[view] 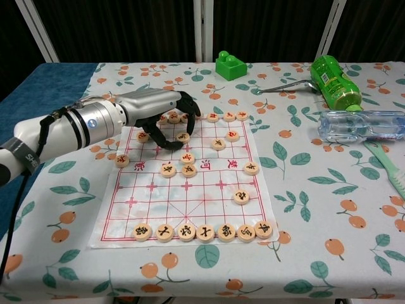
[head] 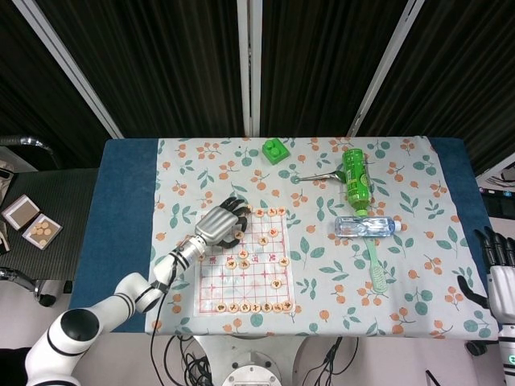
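Observation:
A paper chess board [view: 190, 190] with a red grid lies on the flowered tablecloth, also seen in the head view [head: 256, 269]. Round wooden pieces [view: 205, 232] line its near row, with others along the far row and scattered mid-board. My left hand [view: 161, 114] arches over the board's far-left corner, a fingertip and thumb down beside one piece [view: 183, 136] in front of the far row. I see no piece lifted in it. In the head view the same left hand [head: 219, 225] covers that corner. My right hand [head: 499, 269] stands off the table's right edge, fingers apart, holding nothing.
A green block [view: 230, 65] sits at the back. A green bottle [view: 334, 82], a clear bottle [view: 361, 125], a metal utensil [view: 285, 88] and a green toothbrush [view: 389, 168] lie at the right. Small boxes [head: 32, 221] sit beyond the table's left side.

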`<move>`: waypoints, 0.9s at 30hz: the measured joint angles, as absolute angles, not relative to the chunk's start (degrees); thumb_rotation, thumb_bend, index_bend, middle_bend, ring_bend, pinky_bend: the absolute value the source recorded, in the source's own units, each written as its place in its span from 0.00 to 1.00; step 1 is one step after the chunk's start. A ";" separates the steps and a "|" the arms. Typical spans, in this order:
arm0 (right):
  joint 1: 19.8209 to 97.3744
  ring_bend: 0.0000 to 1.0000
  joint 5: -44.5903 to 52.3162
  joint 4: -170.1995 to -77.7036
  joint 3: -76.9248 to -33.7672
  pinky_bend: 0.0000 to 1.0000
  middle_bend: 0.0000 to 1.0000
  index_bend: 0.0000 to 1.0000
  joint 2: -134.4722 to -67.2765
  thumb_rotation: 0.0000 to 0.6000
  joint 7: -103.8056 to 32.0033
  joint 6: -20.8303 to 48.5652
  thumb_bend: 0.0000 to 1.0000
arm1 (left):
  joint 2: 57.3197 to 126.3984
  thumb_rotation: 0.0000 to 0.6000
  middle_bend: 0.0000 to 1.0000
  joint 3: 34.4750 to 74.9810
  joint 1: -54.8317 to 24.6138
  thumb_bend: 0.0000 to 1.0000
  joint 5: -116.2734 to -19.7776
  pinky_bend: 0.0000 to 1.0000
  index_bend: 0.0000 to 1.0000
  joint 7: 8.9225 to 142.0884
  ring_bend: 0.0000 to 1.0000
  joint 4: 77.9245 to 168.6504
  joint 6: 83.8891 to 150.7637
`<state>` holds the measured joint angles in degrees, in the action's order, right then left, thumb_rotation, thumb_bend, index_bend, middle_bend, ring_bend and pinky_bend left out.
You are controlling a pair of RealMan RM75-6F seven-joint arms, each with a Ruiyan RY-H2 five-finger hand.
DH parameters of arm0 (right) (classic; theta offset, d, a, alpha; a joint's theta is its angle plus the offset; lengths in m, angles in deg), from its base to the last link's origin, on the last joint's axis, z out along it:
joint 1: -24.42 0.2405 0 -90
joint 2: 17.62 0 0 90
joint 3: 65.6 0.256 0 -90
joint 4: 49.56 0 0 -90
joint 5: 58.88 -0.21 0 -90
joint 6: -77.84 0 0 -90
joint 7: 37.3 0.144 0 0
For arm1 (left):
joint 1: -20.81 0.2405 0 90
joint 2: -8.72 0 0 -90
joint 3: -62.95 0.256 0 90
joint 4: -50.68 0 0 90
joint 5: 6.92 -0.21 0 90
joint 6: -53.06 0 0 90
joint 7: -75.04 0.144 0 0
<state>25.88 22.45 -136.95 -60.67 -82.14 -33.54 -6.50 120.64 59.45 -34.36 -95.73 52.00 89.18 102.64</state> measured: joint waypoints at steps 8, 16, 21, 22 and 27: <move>25.95 0.00 22.34 -137.29 -60.66 0.00 0.00 0.00 -82.07 1.00 -34.11 -6.31 0.23 | 120.83 1.00 0.17 59.68 -34.40 0.31 -95.77 0.03 0.46 51.35 0.02 88.82 103.28; 25.93 0.00 22.15 -137.64 -60.64 0.00 0.00 0.00 -81.87 1.00 -34.52 -6.22 0.23 | 121.27 1.00 0.17 59.50 -34.83 0.31 -95.70 0.03 0.46 50.89 0.02 88.09 103.77; 25.93 0.00 21.99 -137.67 -60.61 0.00 0.00 0.00 -81.83 1.00 -34.57 -6.10 0.23 | 121.52 1.00 0.17 59.68 -34.87 0.31 -95.72 0.03 0.41 50.62 0.02 87.77 103.84; 25.95 0.00 21.96 -137.67 -60.61 0.00 0.00 0.00 -81.83 1.00 -34.58 -6.04 0.23 | 121.60 1.00 0.17 59.68 -34.91 0.31 -95.71 0.03 0.40 50.58 0.02 87.67 103.87; 25.96 0.00 21.98 -137.73 -60.58 0.00 0.00 0.00 -81.81 1.00 -34.63 -6.08 0.23 | 121.84 1.00 0.17 59.74 -35.04 0.31 -95.73 0.03 0.39 50.40 0.02 87.34 104.02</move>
